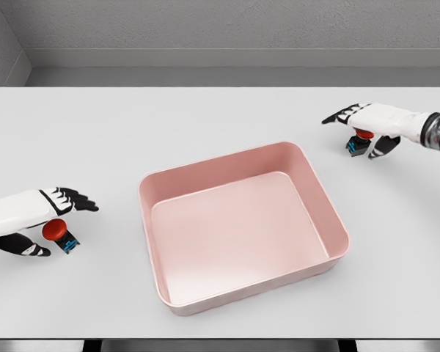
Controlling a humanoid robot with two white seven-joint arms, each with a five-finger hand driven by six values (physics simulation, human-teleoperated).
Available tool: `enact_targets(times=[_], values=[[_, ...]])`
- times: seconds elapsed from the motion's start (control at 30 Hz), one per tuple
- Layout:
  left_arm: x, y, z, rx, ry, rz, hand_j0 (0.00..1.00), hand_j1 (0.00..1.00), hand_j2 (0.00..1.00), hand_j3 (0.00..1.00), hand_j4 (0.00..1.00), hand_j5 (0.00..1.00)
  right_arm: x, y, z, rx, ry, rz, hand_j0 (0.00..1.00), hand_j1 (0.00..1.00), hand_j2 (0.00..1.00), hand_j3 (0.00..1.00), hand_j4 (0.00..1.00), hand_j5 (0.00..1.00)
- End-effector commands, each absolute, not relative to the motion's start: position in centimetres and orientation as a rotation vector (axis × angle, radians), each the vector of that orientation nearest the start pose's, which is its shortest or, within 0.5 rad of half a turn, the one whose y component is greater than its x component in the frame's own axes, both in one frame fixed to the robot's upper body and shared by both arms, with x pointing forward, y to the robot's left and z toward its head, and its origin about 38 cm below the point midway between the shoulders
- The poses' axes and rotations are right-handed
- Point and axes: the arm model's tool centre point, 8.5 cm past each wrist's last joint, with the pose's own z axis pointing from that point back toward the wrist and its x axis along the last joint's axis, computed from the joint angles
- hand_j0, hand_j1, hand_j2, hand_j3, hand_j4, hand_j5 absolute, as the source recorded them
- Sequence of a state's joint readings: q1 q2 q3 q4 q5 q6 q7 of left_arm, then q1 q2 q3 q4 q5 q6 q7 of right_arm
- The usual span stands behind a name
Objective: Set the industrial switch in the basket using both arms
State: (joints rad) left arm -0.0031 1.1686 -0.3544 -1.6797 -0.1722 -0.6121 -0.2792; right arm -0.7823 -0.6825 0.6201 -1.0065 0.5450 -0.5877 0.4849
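Two red switches [59,232] [360,139] — one under each open hand [40,220] [367,125]; one pink basket [238,290] between, on the worktop [132,125].

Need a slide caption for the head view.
Each hand poised over a red-capped switch, pink basket between.

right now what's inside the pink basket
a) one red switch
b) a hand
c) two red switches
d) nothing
d, the pink basket shows only its bare floor; one red switch sits by the left hand and the other switch under the right hand, both outside it.
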Motion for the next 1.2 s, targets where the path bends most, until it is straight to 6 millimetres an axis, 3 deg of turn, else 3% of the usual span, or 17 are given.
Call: enact_targets(times=[0.0, 0.2, 0.47, 0.67, 0.97, 1.17], values=[[30.9, 38.7, 17.3, 0.201, -1.382, -1.847, 0.89, 0.89, 0.89, 0.89, 0.89, 0.89, 50.0, -36.0, 17.8, -0.525, -1.177, 1.885, 0.99, 0.99, 0.99, 0.99, 0.99, 0.99], [31.0, 39.3, 17.3, 0.215, -1.365, -1.845, 0.83, 0.83, 0.83, 0.83, 0.83, 0.83, 50.4, -37.7, 17.6, -0.544, -1.132, 1.850, 0.99, 0.99, 0.99, 0.99, 0.99, 0.99], [31.0, 39.5, 17.6, 0.215, -1.355, -1.858, 0.78, 0.78, 0.78, 0.78, 0.78, 0.78, 50.6, -36.5, 17.6, -0.530, -1.160, 1.865, 0.88, 0.88, 0.88, 0.88, 0.88, 0.88], [30.6, 39.6, 17.2, 0.203, -1.339, -1.860, 0.78, 0.78, 0.78, 0.78, 0.78, 0.78, 50.6, -36.7, 17.5, -0.531, -1.154, 1.860, 0.82, 0.82, 0.82, 0.82, 0.82, 0.82], [30.6, 39.6, 17.3, 0.206, -1.341, -1.858, 0.55, 0.55, 0.55, 0.55, 0.55, 0.55, 50.5, -36.8, 17.2, -0.527, -1.145, 1.863, 0.71, 0.71, 0.71, 0.71, 0.71, 0.71], [30.7, 39.7, 17.4, 0.209, -1.342, -1.857, 0.46, 0.46, 0.46, 0.46, 0.46, 0.46, 50.5, -36.8, 17.2, -0.528, -1.142, 1.864, 0.64, 0.64, 0.64, 0.64, 0.64, 0.64]])
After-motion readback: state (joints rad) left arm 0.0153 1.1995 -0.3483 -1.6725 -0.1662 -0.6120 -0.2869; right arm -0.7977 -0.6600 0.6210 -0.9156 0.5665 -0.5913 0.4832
